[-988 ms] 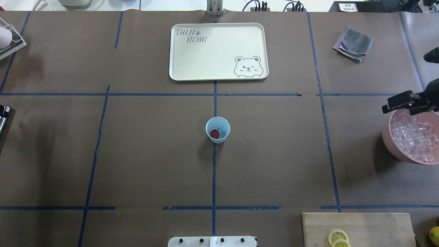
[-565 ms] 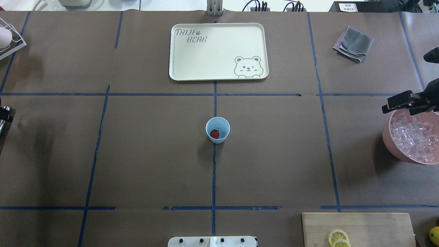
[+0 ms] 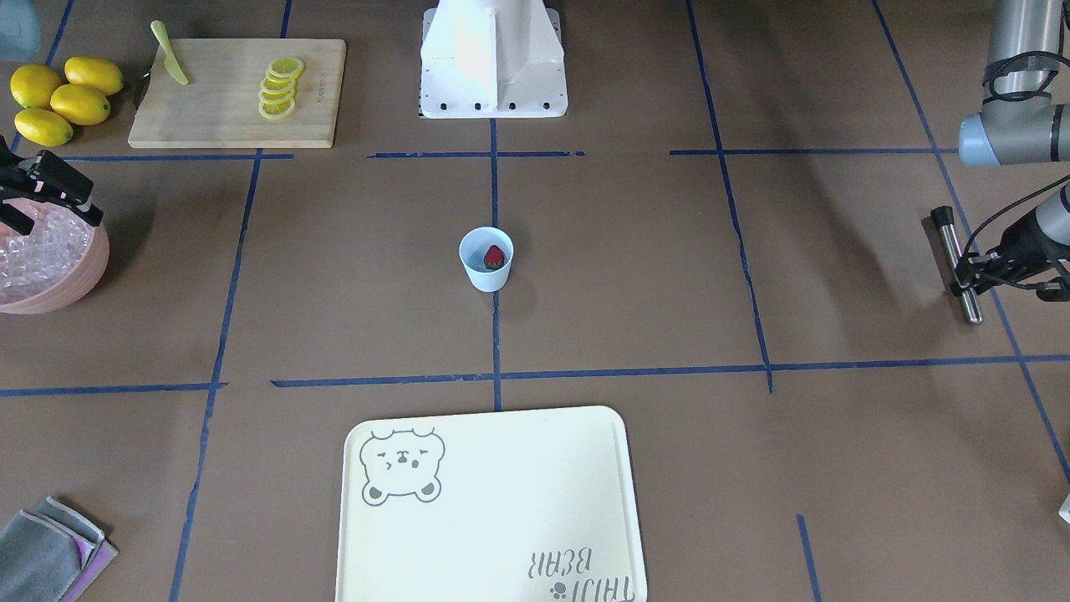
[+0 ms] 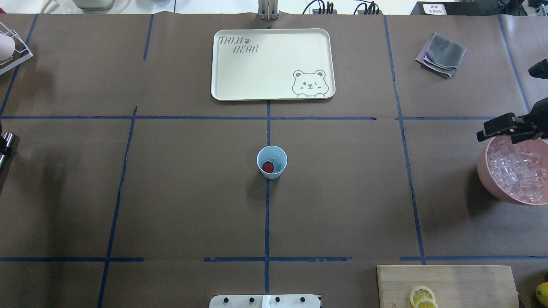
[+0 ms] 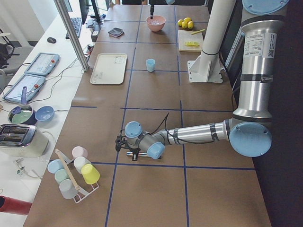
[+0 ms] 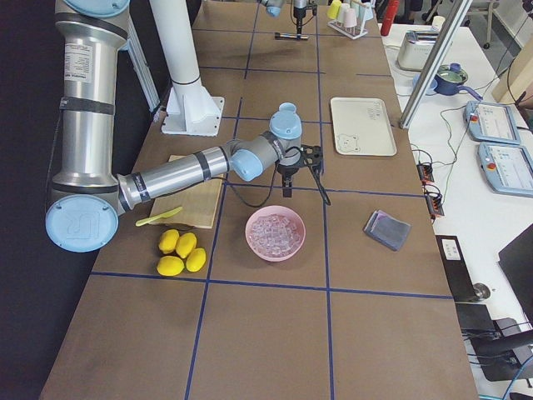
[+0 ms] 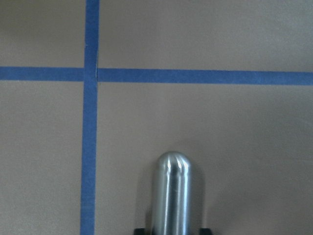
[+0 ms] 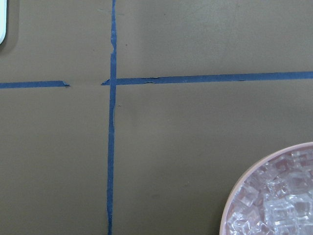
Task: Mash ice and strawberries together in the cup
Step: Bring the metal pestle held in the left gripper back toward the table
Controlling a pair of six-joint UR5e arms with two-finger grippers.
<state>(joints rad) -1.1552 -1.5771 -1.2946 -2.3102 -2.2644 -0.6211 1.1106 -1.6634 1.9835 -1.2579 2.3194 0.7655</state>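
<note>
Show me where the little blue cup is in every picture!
Front-facing: the cup is in the centre, on the tape line.
Overhead: centre, just below the middle.
Left side: near the top, small and far away.
Right side: not visible; the arm probably hides it.
Left wrist: not in it.
Right wrist: not in it.
Landmark: the tray with the bear lies just past the cup from the robot.

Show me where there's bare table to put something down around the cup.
Bare table surrounds the cup: between it and the tray, toward the robot base, and wide on both sides. Crowded at the robot's right end: pink bowl, right gripper over its rim, cutting board, lemons, cloth. Left end: the left gripper grips a metal rod.
</note>
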